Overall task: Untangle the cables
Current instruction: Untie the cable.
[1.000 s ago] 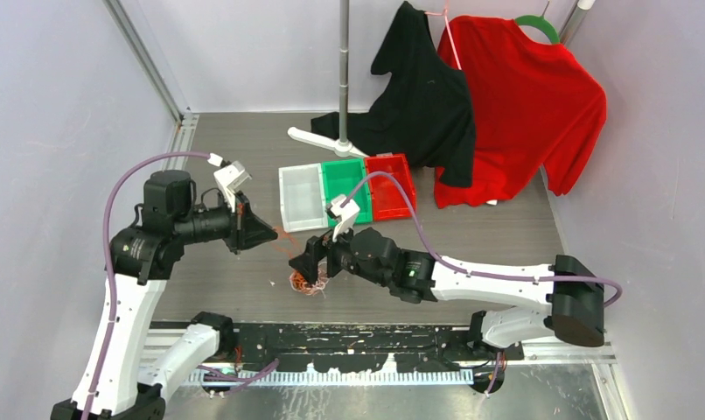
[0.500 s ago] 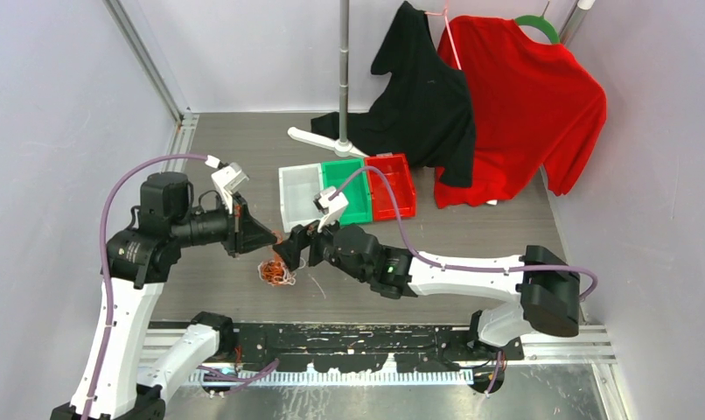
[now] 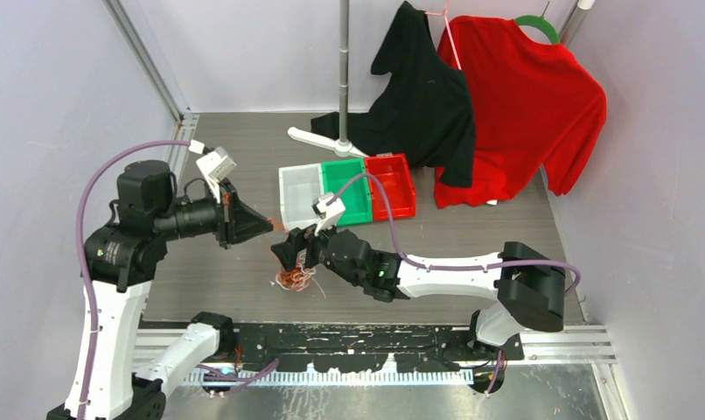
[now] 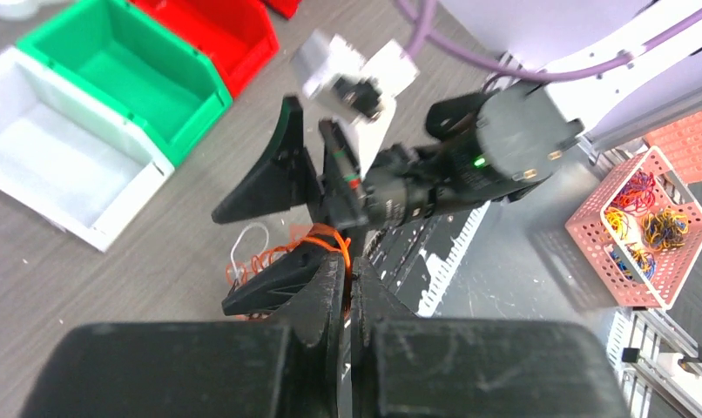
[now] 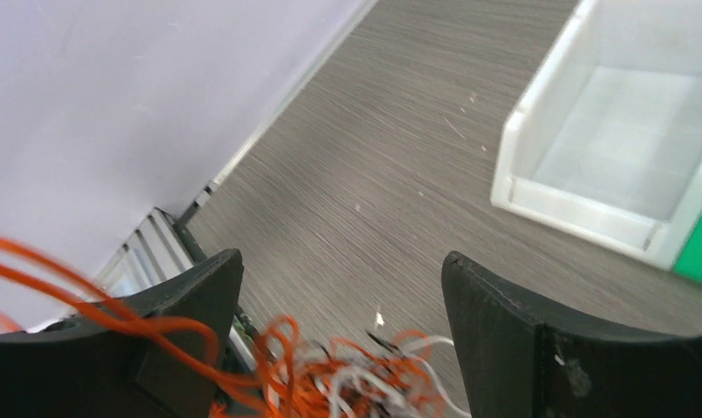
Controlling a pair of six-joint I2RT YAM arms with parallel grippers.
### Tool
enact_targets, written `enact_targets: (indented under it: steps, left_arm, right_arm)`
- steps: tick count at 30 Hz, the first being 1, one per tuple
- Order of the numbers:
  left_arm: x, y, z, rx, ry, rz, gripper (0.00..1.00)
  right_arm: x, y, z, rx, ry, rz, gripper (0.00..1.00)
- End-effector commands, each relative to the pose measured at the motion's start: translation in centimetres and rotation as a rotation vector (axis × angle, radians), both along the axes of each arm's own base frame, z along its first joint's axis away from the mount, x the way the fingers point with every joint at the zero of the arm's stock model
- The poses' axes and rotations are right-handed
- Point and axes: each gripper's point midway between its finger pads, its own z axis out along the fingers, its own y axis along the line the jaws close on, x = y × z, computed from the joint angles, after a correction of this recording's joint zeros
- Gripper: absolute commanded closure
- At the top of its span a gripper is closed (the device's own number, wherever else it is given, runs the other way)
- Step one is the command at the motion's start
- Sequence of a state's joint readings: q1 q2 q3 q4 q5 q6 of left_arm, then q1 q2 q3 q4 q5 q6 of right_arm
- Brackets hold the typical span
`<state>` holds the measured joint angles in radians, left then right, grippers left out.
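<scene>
The cables (image 3: pixel 292 280) are a small tangle of thin orange-red, white and black wires hanging above the grey table; they also show at the bottom of the right wrist view (image 5: pixel 347 374). My left gripper (image 3: pixel 266 227) is shut, and in the left wrist view (image 4: pixel 349 266) it pinches an orange cable strand (image 4: pixel 330 237) that runs down to the tangle. My right gripper (image 3: pixel 286 254) is open just above the tangle. In the right wrist view (image 5: pixel 343 261) its fingers (image 5: pixel 504 322) stand wide apart, with orange strands crossing the left one.
A white bin (image 3: pixel 301 197), a green bin (image 3: pixel 347 191) and a red bin (image 3: pixel 390 185) stand in a row behind the grippers. A black shirt (image 3: pixel 423 96) and a red shirt (image 3: pixel 524 105) hang at the back by a stand pole (image 3: pixel 343 70). A pink basket (image 4: pixel 648 226) sits off the table.
My left arm has risen with the orange strand. My right gripper has moved left and up toward it, and the tangle has shifted left.
</scene>
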<state>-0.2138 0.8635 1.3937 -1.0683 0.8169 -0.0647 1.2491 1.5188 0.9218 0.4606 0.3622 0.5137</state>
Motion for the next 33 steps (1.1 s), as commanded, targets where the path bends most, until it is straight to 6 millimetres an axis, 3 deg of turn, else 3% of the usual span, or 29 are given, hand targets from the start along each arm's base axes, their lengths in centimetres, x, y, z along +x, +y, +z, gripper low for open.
enact_targets:
  steps: [1,12,19,26,31,33]
  left_arm:
    - [-1.0,-0.4,4.5,-0.063,-0.098,-0.035,1.0]
    - [-0.7,-0.3,9.9,-0.091,-0.242,-0.014,1.0]
    - [-0.3,0.8,13.4,-0.052,-0.396,0.039,1.0]
    - [0.2,1.7,15.5,-0.028,-0.506,0.099,1.0]
    - [0.5,3.0,18.8,-0.023,-0.654,0.186,1.0]
    - [0.5,3.0,18.9,-0.034,-0.657,0.192,1.0]
  right_arm:
    - [0.4,-1.1,-1.8,0.035,0.017,-0.066,0.12]
    - [0.2,-5.0,-7.7,-0.07,0.069,-0.142,0.13]
    - [-0.3,-9.4,-12.4,-0.135,0.119,-0.217,0.14]
    - [-0.9,-12.0,-14.5,-0.158,0.159,-0.26,0.17]
    - [-1.3,-14.1,-17.0,-0.205,0.198,-0.298,0.18]
    - [-1.4,-14.7,-17.5,-0.206,0.207,-0.307,0.18]
